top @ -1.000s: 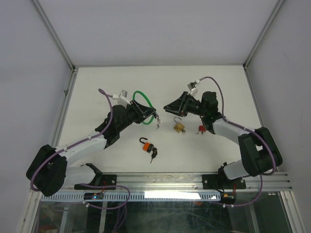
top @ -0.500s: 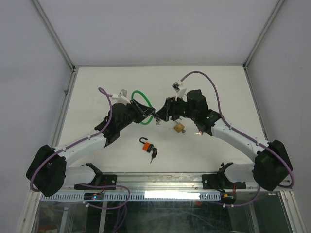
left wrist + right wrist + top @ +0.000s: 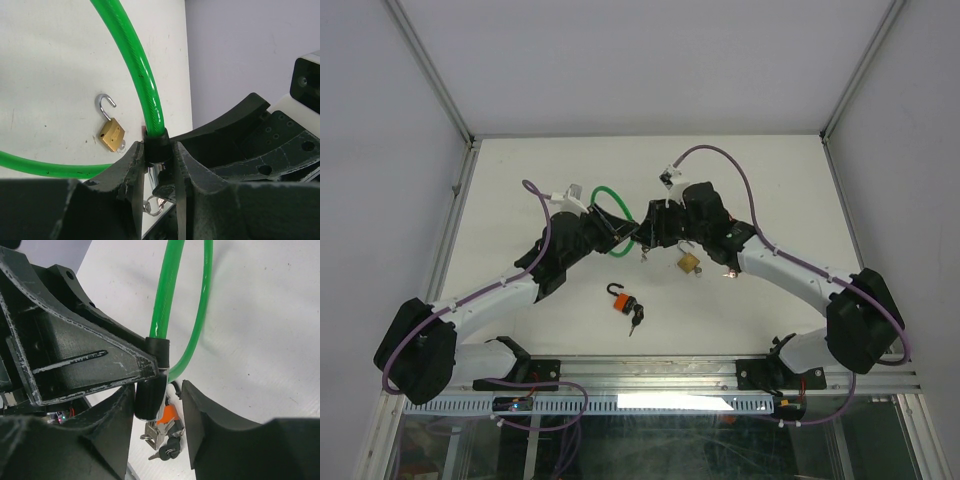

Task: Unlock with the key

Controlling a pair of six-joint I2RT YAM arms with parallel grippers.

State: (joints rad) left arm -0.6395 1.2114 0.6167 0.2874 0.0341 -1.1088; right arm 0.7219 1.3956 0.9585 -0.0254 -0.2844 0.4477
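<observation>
Well above the white table (image 3: 520, 180), mid-frame from overhead, the left gripper (image 3: 157, 150) pinches the black collar of the green looped cable lock (image 3: 142, 75). The right gripper (image 3: 157, 392) stands spread around its barrel. Lower right lies an unlatched brass padlock (image 3: 689, 263), and lower still black-headed keys (image 3: 637, 320).

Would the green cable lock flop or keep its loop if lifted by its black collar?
The green cable lock probably holds its loop: it arcs smoothly from the left gripper, springy rather than limp. Its glossy sheath may slide.
</observation>
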